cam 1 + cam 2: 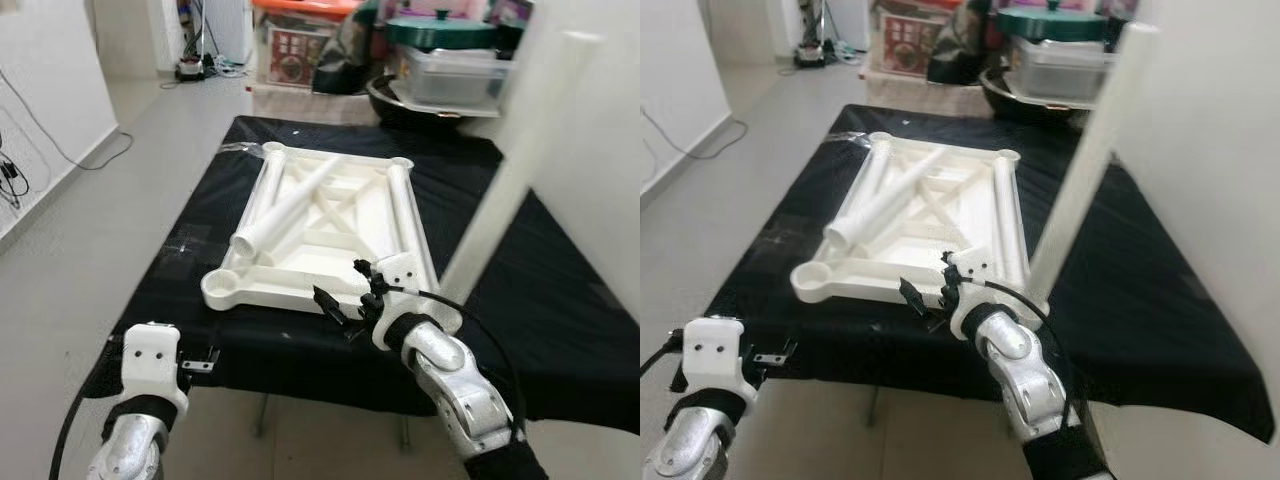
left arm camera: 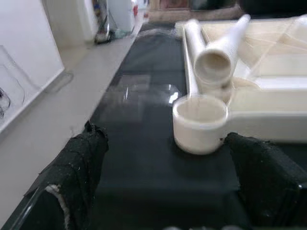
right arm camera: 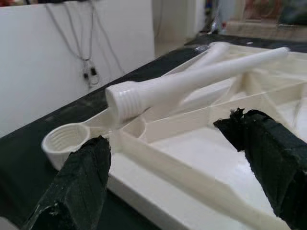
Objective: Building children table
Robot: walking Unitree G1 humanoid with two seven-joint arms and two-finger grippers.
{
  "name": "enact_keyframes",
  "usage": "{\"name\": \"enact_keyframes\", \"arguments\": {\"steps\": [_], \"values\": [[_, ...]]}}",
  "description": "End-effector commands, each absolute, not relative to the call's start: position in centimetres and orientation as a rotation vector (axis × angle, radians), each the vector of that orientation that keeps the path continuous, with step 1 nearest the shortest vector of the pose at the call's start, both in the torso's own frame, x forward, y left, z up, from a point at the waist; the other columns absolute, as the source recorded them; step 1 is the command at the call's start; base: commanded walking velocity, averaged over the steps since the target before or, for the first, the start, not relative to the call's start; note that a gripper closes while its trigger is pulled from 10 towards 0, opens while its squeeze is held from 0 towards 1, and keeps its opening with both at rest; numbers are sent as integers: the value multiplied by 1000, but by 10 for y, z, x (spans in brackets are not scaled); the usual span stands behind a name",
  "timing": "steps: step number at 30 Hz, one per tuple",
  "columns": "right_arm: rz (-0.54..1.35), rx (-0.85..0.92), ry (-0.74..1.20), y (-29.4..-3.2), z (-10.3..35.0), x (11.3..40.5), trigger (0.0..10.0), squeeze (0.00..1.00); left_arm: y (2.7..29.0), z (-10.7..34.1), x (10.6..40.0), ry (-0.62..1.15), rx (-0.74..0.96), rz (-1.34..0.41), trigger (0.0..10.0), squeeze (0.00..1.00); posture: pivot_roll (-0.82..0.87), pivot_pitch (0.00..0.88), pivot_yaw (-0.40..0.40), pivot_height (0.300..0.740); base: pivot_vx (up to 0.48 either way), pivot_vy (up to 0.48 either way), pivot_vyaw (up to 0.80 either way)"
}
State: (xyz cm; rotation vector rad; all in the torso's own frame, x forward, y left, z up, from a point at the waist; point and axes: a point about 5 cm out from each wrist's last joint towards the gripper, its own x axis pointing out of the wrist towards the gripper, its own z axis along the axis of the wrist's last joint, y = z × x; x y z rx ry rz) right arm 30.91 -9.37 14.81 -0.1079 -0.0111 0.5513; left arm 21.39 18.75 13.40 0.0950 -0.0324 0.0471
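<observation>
An upturned cream tabletop (image 1: pixel 330 235) lies on a black-covered table (image 1: pixel 560 300). One white leg (image 1: pixel 510 170) stands upright in its near right corner. A loose leg (image 1: pixel 290 205) lies slantwise across the frame; its threaded end (image 3: pixel 127 100) faces the near left corner. More legs lie along the left and right (image 1: pixel 400 205) rails. The near left socket (image 2: pixel 200 122) is empty. My right gripper (image 1: pixel 350 292) is open at the tabletop's front edge, with nothing between its fingers (image 3: pixel 79 184). My left gripper (image 1: pixel 200 362) is open, low at the table's front edge, facing the empty socket.
Plastic bins (image 1: pixel 455 70) and a green-lidded pot (image 1: pixel 440 30) stand beyond the far end of the table. A white wall (image 1: pixel 610 150) runs close along the right. Open grey floor (image 1: pixel 120 220) lies to the left, with cables by the left wall.
</observation>
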Motion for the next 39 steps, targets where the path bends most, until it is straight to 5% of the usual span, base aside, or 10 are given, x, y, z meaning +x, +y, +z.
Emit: {"name": "enact_keyframes", "arguments": {"steps": [1,11,18,39], "values": [[505,-110,25,-102,141,311,10000,0,185,137,213,-41,108,42,10000,0,136,0,-117,740,0,0,0],[426,-65,48,-100,141,319,10000,0,174,147,225,-72,120,-22,10000,0,74,0,-65,740,0,0,0],[419,-24,48,-101,146,322,10000,0,170,156,227,-103,111,-46,10000,0,79,0,-68,740,0,0,-631],[470,-84,-1,-92,151,327,10000,0,154,166,240,-134,118,-67,10000,0,104,0,-87,740,0,64,0]]}}
